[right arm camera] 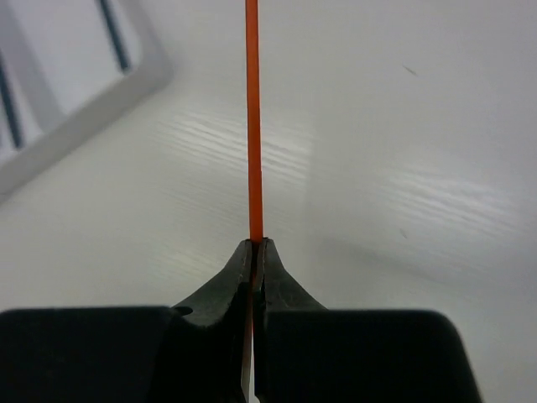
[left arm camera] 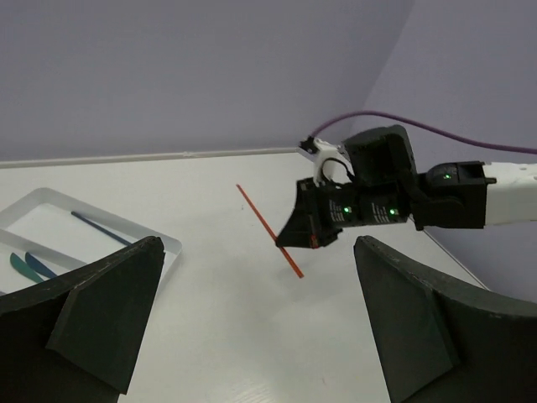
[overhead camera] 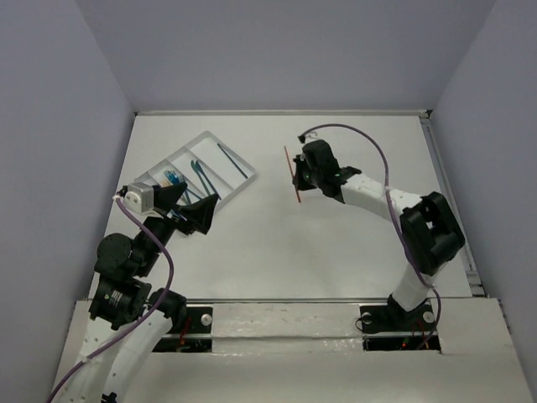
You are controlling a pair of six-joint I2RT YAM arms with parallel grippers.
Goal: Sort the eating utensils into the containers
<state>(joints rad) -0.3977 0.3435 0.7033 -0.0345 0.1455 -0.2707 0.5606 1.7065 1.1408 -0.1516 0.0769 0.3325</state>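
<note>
Right gripper (right arm camera: 254, 245): the two black fingers are pressed together on a thin orange plastic utensil (right arm camera: 252, 126). The wrist view shows it edge-on as a narrow strip, so I cannot tell whether it is a fork, knife or spoon. In the top view the right gripper (overhead camera: 299, 178) grips the orange utensil (overhead camera: 291, 172) near its middle, and the strip runs roughly from 12 o'clock to 6 o'clock over the bare white table (overhead camera: 336, 260). I cannot tell whether its lower tip touches the surface. At 9 o'clock from this gripper, well apart, lies the translucent white rectangular plastic tray (overhead camera: 232, 154) with long divided compartments. Its 1 o'clock compartment holds a dark blue utensil (overhead camera: 232, 159), the next one holds teal utensils (overhead camera: 201, 176), and a further one holds a cluster of blue utensils (overhead camera: 173, 177). Left gripper (overhead camera: 189, 210): positioned over the 6 o'clock corner of the tray. In its wrist view the dark fingers (left arm camera: 101, 311) stand wide apart with nothing between them.
</note>
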